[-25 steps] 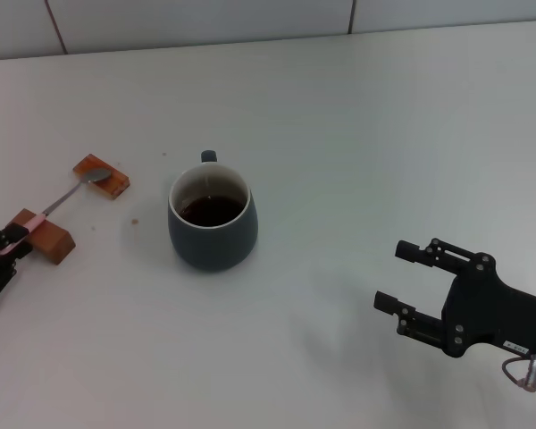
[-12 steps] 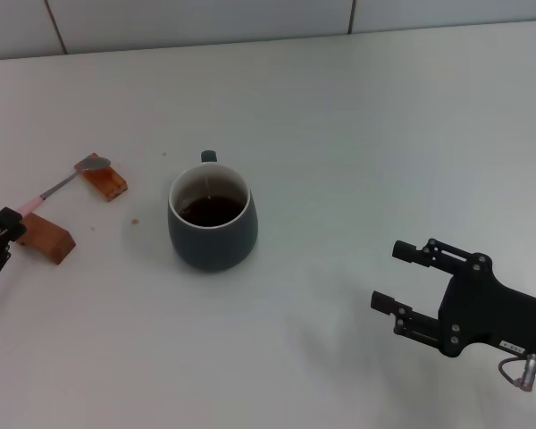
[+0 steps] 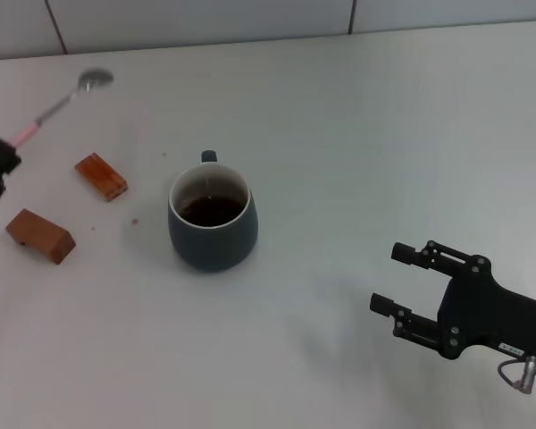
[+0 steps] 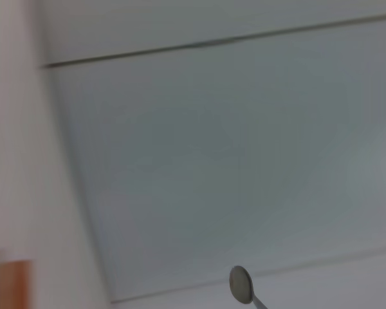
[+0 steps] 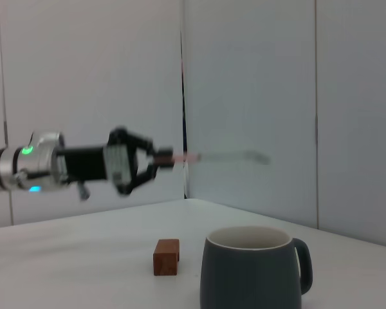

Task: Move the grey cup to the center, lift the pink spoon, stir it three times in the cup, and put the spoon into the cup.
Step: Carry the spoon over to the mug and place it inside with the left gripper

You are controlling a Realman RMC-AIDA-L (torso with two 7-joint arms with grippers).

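Head view: left gripper at left edge, pinching pink spoon by handle tip, airborne upper left. Grey cup centre. Thin grip: spoon could pivot, slip. Right gripper spread, empty, lower right.

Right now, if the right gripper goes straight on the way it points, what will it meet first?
Probably the cup: it sits centred ahead in the right wrist view. The right gripper has open fingers, with bare table between. Depth is unclear.
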